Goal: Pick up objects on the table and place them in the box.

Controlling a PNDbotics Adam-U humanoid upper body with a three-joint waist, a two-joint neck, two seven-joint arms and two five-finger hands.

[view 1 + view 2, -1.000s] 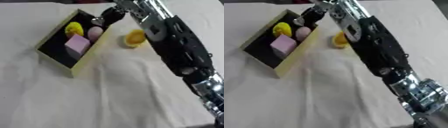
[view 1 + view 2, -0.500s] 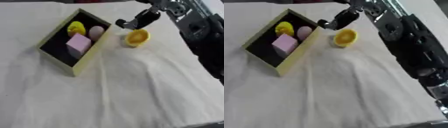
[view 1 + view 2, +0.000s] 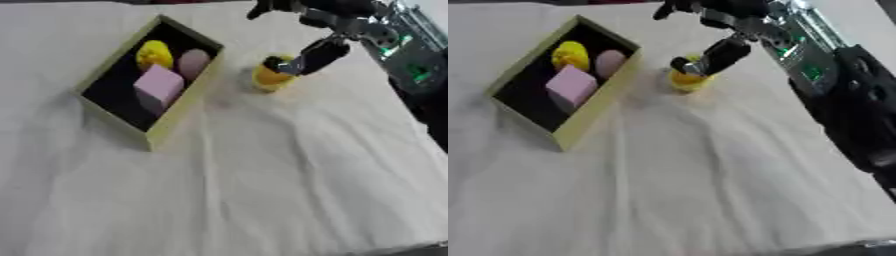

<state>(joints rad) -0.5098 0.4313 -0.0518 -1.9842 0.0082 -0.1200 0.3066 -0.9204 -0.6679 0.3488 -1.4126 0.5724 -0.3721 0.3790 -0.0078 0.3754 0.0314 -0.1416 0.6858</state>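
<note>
The right hand (image 3: 308, 55) has left the box (image 3: 179, 107) and now reaches down onto the yellow object (image 3: 269, 77), at 3 o'clock beside the box on the desk (image 3: 262, 190). Fingers are still above it; closure cannot be confirmed. Next pick is beginning.

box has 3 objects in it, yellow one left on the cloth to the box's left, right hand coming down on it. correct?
One error: the yellow object lies to the right of the box, not the left, as the left eye view shows. The rest holds: three objects sit in the box and the right hand is at the yellow one.
</note>
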